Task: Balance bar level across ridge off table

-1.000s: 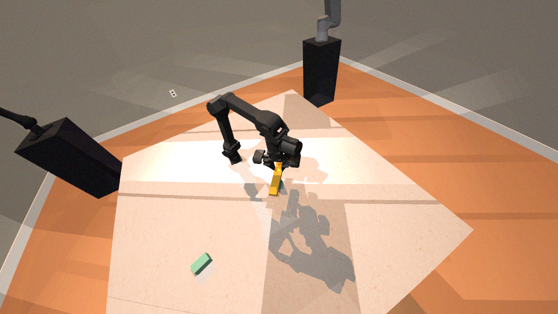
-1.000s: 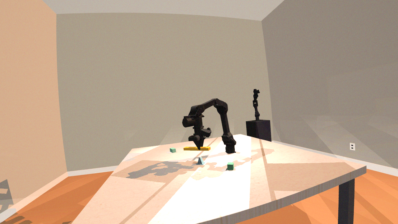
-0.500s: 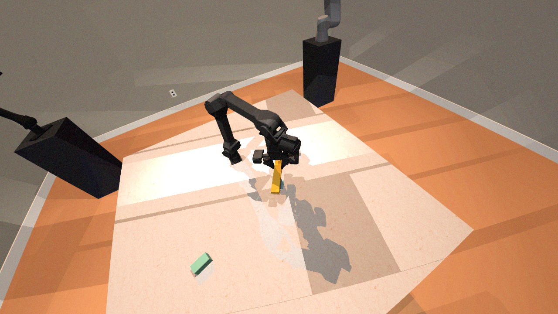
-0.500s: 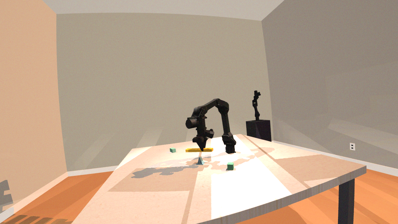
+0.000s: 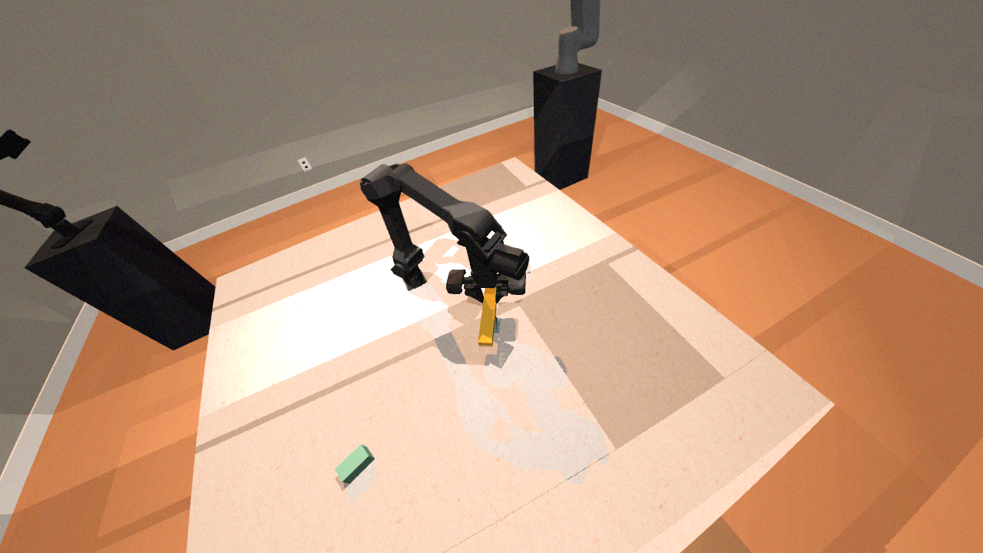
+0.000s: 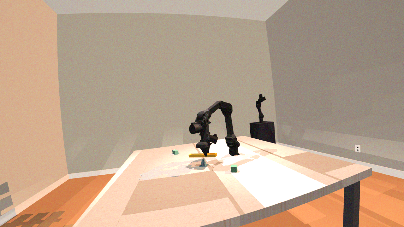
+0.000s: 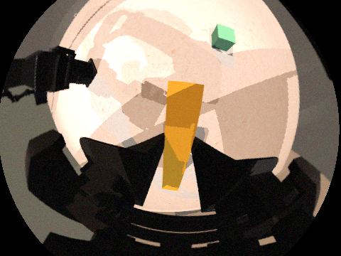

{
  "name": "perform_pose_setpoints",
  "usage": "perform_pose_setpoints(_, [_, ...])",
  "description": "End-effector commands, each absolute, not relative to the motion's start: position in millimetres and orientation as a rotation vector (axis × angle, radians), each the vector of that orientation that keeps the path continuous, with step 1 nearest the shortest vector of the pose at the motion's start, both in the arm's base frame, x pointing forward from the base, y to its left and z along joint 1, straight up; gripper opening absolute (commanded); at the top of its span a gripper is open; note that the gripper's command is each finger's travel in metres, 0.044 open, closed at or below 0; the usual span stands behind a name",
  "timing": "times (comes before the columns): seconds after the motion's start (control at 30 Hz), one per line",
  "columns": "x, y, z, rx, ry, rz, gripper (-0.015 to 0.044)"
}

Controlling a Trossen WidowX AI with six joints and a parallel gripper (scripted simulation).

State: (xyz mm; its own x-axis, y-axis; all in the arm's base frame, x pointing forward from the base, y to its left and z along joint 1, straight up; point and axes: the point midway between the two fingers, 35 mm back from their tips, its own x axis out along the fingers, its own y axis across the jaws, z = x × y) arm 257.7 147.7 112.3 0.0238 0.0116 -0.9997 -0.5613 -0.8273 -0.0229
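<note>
A yellow bar is held by my gripper, which is shut on it. The bar looks level in the exterior view. A small blue-grey ridge stands on the table, below the bar. The exterior view shows a narrow gap between the bar and the ridge's top. In the top view the bar and arm hide most of the ridge. I cannot clearly make the ridge out in the wrist view.
A green block lies on the table away from the ridge. A green cube sits nearer the ridge, hidden in the top view. Black pedestals with other arms stand off the table.
</note>
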Motion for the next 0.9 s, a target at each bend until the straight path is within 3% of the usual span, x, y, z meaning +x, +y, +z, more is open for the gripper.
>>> perform_pose_setpoints(0.0, [257.7,147.7,107.5,-1.899,0.548,1.858,0.0])
perform_pose_setpoints(0.87, [257.4,147.1,103.0,-1.899,0.547,1.859,0.0])
